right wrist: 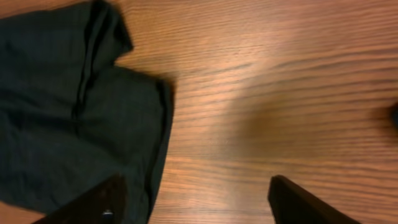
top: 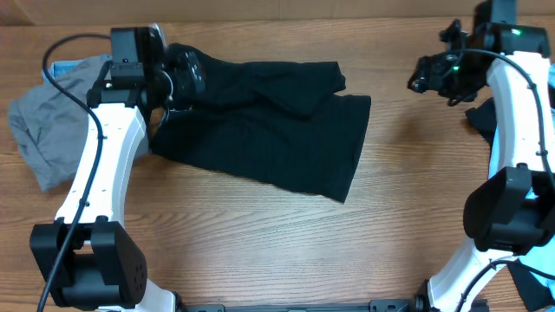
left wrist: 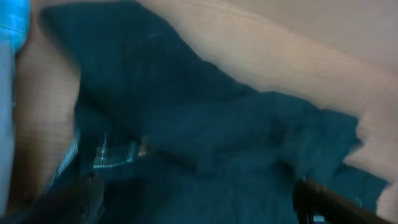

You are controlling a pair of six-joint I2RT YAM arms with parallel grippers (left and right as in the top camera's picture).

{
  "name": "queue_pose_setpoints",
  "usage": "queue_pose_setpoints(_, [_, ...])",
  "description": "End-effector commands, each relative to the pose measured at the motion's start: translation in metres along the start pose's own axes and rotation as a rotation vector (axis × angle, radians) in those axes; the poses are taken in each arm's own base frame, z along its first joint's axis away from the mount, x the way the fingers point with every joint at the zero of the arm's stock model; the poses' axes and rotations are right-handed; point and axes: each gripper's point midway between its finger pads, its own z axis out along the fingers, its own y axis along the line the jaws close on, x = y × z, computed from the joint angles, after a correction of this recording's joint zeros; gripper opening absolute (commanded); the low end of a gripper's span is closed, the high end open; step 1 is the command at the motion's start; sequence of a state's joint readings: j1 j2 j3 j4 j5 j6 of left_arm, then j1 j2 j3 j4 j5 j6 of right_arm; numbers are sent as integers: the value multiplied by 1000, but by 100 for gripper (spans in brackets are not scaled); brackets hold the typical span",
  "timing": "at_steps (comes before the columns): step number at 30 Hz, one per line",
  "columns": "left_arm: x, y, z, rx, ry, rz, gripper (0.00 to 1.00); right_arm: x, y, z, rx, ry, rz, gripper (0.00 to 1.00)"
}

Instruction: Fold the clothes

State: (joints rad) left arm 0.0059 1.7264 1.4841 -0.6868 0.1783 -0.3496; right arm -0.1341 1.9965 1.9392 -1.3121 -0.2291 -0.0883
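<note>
The clothes are one black garment (top: 277,130), lying spread and partly doubled over across the middle of the wooden table. My left gripper (top: 185,82) hovers over its bunched left end. In the left wrist view its fingers (left wrist: 199,205) are wide apart with the dark fabric (left wrist: 217,143) below them, and a small pale striped patch (left wrist: 102,155) shows in the folds. My right gripper (top: 425,80) is open and empty above bare wood to the right of the garment. The right wrist view shows its fingers (right wrist: 199,202) spread, with the garment's right edge (right wrist: 62,124) at the left.
A grey crumpled garment (top: 43,130) lies at the far left under my left arm. A light blue cloth (top: 65,67) peeks out behind it and also shows in the left wrist view (left wrist: 12,25). A dark item (top: 481,117) lies at the right edge.
</note>
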Motion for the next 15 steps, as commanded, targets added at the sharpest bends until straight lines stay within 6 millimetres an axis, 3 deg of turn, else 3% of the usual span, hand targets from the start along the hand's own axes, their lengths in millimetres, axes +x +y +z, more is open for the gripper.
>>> queue_pose_setpoints(1, [57, 2, -19, -33, 246, 61, 100, 19, 5, 1, 26, 79, -32, 80])
queue_pose_setpoints(2, [79, 6, -24, -55, 335, 76, 100, 27, 7, 1, 24, 113, -24, 80])
queue_pose_setpoints(4, [103, 18, -34, -136, 431, 97, 100, 40, 14, 3, -11, 166, -12, 80])
queue_pose_setpoints(6, [117, 52, -44, -347, 472, 92, 100, 51, 23, 9, -74, 205, 6, 80])
queue_pose_setpoints(8, [124, 66, -39, -410, 469, 41, 100, 60, 22, 16, -79, 239, 18, 80])
queue_pose_setpoints(10, [111, 72, -26, -395, 399, 18, 100, 63, 21, 19, -79, 247, 21, 80])
queue_pose_setpoints(12, [74, 65, -8, -312, 256, 68, 100, 61, 21, 20, -79, 238, 18, 80])
queue_pose_setpoints(15, [58, 65, 8, -258, 204, 46, 100, 61, 21, 20, -79, 237, 18, 80])
